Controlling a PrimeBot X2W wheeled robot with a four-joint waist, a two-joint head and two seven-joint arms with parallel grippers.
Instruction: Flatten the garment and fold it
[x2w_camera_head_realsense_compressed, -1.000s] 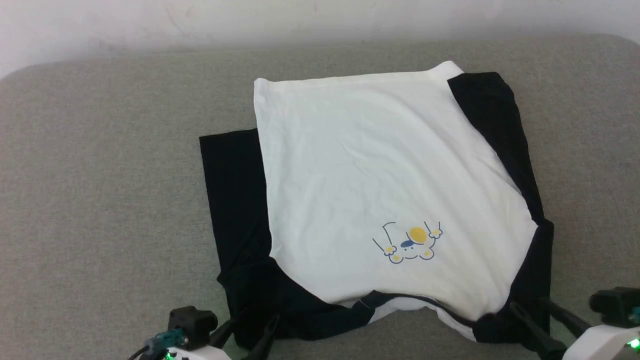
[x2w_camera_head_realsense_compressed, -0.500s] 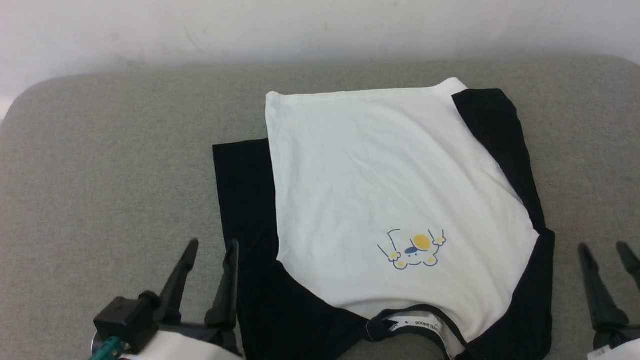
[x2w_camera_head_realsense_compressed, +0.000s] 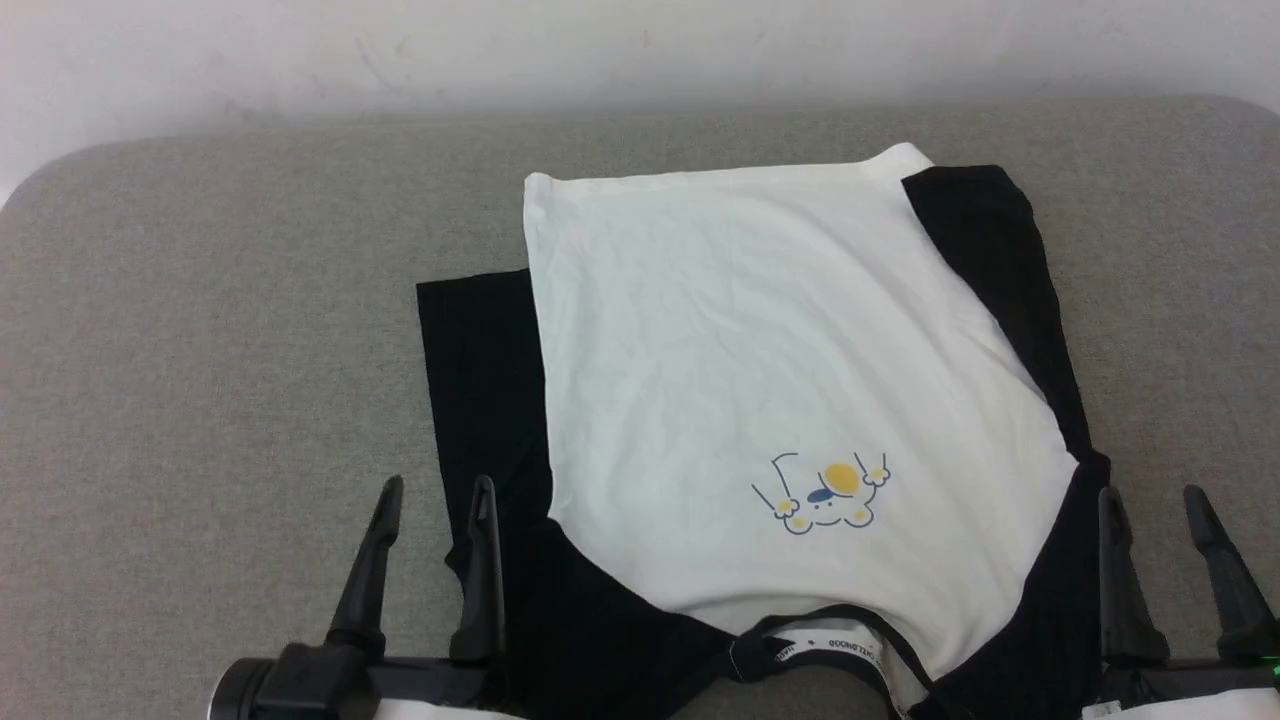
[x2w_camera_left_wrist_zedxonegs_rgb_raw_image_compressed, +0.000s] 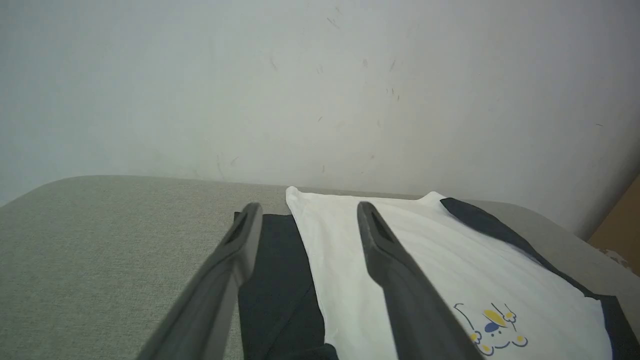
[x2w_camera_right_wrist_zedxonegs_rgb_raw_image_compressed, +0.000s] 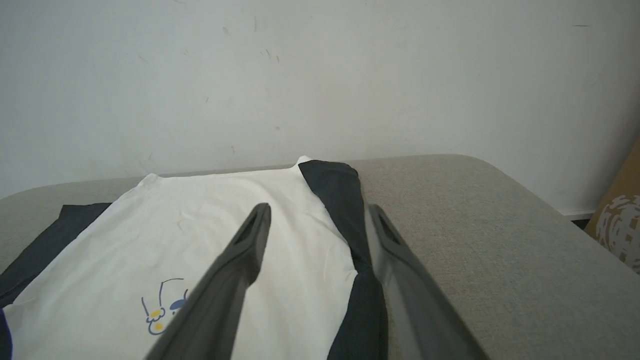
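The garment (x2w_camera_head_realsense_compressed: 760, 360) is a white T-shirt with black sleeves, spread flat on the grey padded surface, collar toward me and hem at the far side. A small yellow-and-blue print (x2w_camera_head_realsense_compressed: 820, 492) sits near the collar. My left gripper (x2w_camera_head_realsense_compressed: 437, 486) is open and empty at the lower left, over the edge of the garment's black left sleeve (x2w_camera_head_realsense_compressed: 480, 400). Open and empty as well, my right gripper (x2w_camera_head_realsense_compressed: 1150, 492) hovers at the lower right by the black right sleeve (x2w_camera_head_realsense_compressed: 1000, 260). The garment (x2w_camera_left_wrist_zedxonegs_rgb_raw_image_compressed: 425, 250) also lies ahead of the left gripper (x2w_camera_left_wrist_zedxonegs_rgb_raw_image_compressed: 307, 212). The right gripper (x2w_camera_right_wrist_zedxonegs_rgb_raw_image_compressed: 320, 212) points along the garment (x2w_camera_right_wrist_zedxonegs_rgb_raw_image_compressed: 200, 235).
The grey padded surface (x2w_camera_head_realsense_compressed: 200, 350) has rounded far corners and ends at a white wall (x2w_camera_head_realsense_compressed: 600, 50). Bare fabric lies on both sides of the garment. A brown object (x2w_camera_right_wrist_zedxonegs_rgb_raw_image_compressed: 620, 220) stands beyond the surface's right end.
Both grippers have drawn back from the garment's near shoulders and now point forward, open. The collar with its label has come into view. The head camera has shifted slightly.
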